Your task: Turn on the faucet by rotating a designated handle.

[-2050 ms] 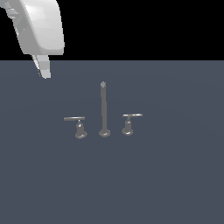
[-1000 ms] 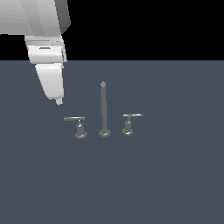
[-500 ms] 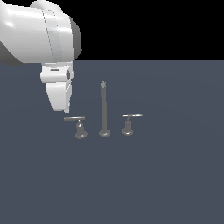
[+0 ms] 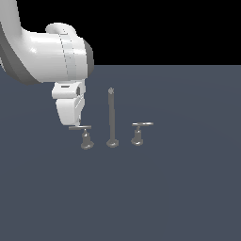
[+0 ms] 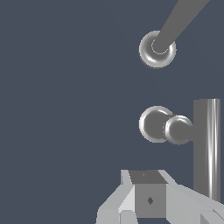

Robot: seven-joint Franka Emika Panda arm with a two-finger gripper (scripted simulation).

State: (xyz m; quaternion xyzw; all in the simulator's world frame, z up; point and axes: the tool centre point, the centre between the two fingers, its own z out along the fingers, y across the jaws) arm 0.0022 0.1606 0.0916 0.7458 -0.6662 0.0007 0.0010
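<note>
Under my pincer is a dark grey-blue floor (image 4: pixel 188 197). On it stands the faucet: a spout post (image 4: pixel 112 117) between the designated handle (image 4: pixel 84 136) and a twin lever (image 4: pixel 139 132)

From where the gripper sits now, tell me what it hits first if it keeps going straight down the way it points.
Most likely the floor: the gripper hangs beside the outer end of the designated handle's flat bar, pointing down. It should slip past the bar onto the grey surface.
</note>
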